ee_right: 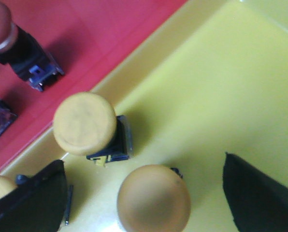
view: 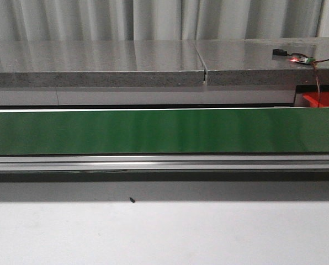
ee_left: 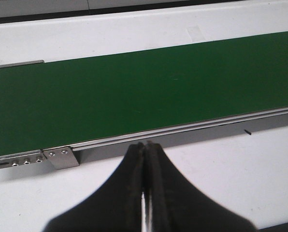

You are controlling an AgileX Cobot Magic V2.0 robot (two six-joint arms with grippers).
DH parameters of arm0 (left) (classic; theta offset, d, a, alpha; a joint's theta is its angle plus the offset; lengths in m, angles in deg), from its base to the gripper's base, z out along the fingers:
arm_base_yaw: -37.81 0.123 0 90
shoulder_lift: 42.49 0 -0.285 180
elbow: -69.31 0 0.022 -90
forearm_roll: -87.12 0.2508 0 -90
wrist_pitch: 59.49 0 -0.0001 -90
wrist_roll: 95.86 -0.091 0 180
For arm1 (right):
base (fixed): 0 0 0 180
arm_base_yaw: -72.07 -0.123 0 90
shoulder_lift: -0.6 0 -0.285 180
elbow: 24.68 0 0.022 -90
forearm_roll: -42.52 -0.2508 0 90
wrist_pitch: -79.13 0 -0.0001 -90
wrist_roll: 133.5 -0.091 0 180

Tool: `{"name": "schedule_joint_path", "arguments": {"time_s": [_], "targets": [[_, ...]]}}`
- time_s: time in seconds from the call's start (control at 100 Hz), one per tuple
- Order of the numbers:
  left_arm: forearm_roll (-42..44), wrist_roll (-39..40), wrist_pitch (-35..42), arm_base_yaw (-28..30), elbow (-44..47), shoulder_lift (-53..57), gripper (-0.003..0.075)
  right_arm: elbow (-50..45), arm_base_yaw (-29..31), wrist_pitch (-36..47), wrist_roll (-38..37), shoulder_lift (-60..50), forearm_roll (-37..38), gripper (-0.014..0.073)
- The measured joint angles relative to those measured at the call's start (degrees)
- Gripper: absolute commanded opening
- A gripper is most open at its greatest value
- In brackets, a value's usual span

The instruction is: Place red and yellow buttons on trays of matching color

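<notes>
Currently right gripper (ee_right: 144, 193) fingers spread wide over the yellow tray (ee_right: 221, 96), straddling a yellow button (ee_right: 153, 197); a second yellow button (ee_right: 85, 123) at 10 o'clock. Red tray (ee_right: 95, 29) adjoins. Left gripper (ee_left: 145, 193) fingers closed, empty, near green belt (ee_left: 134, 92). Buttons look rigid, light, smooth-domed; grip the dark body.

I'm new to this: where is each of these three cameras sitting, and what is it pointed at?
Front view: faces forward over the table at the long green belt; a corner of the red tray shows behind; no arm visible.
Left wrist view: rides the left arm, looking past the shut left claw at the same belt.
Right wrist view: rides the right arm, looking down into the yellow tray beside the red tray, at yellow buttons; open right claw.
Front and left views share the belt.
</notes>
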Motion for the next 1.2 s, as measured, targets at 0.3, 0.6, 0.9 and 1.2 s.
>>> {"name": "schedule_joint_path", "arguments": {"time_s": [0.3,0.6,0.9,1.2], "targets": [[0.0,0.0,0.0,0.0,0.0,0.0,-0.0019,0.0,-8.0,-3.55,3.17,-13.27,6.1,0.0508],[0.0,0.0,0.0,0.0,0.0,0.0,-0.0019,0.0,-20.68,-13.47,5.25,-20.02,6.68,-0.0069],[0.0,0.0,0.0,0.0,0.0,0.0,-0.0019,-0.09,-30.71,-17.72,6.55,-25.94,6.45,-0.0062],[0.0,0.0,0.0,0.0,0.0,0.0,-0.0019,-0.22,-34.24,-20.97,11.47,-33.05,1.17,-0.0062]]}}
